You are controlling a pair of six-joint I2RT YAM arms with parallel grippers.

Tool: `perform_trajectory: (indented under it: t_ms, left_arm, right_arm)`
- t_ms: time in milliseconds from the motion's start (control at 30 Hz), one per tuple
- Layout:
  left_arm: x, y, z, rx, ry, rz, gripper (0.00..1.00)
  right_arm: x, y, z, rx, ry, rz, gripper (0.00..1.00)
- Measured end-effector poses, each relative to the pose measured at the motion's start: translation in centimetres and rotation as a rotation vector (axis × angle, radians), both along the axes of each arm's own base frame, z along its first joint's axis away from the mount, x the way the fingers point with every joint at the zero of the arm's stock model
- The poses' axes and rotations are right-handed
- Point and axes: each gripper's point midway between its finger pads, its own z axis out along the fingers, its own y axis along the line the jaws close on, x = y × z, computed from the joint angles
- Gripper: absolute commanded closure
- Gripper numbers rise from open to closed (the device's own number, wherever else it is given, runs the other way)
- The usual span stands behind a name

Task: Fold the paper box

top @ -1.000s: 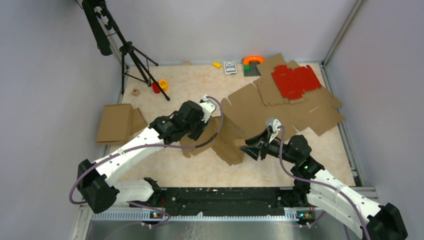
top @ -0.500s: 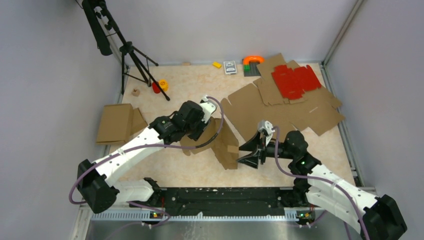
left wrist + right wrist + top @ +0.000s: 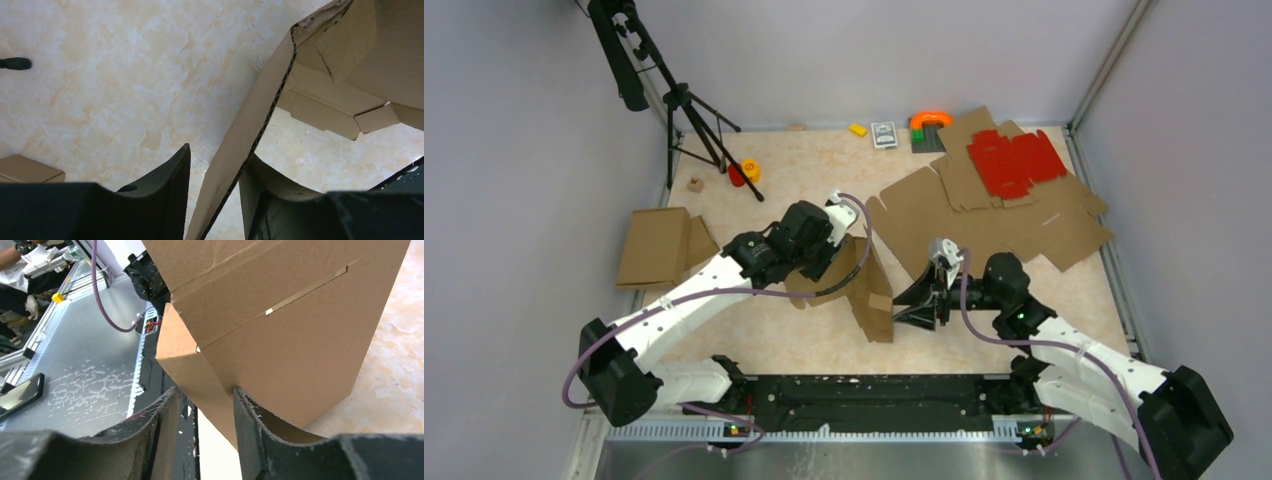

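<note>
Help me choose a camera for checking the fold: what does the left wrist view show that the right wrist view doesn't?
Left wrist only: the brown cardboard paper box seen edge-on, with inner flaps. Right wrist only: its outer face with a slit, and the grey metal base plate. Both: cardboard between the fingers of the left gripper and in front of the right gripper's fingertips, over the marbled table.

Brown paper box (image 3: 876,292), red sheet (image 3: 1014,162), marbled beige table (image 3: 804,172)
</note>
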Motion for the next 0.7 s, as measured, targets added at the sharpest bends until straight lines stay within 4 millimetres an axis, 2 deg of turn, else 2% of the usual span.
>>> perform_trajectory:
  t_ms: [200,400,533,700]
  left_arm:
    - [0.0,-0.1,0.2,-0.006,-0.002,-0.003,0.72]
    - [0.0,-0.1,0.2,-0.005,0.000,-0.003,0.72]
    - [0.1,-0.1,0.0,0.002,0.003,-0.001,0.72]
    - [0.2,-0.1,-0.1,0.004,0.002,0.002,0.73]
  right_arm:
    - [0.5,0.3,0.3,-0.004,-0.023,-0.003,0.69]
    - [1.4,0.5,-0.3,-0.027,-0.018,-0.040,0.69]
    - [2.1,0.6,-0.9,-0.049,-0.008,-0.067,0.57]
    - [3.1,0.6,-0.9,-0.061,-0.020,-0.115,0.56]
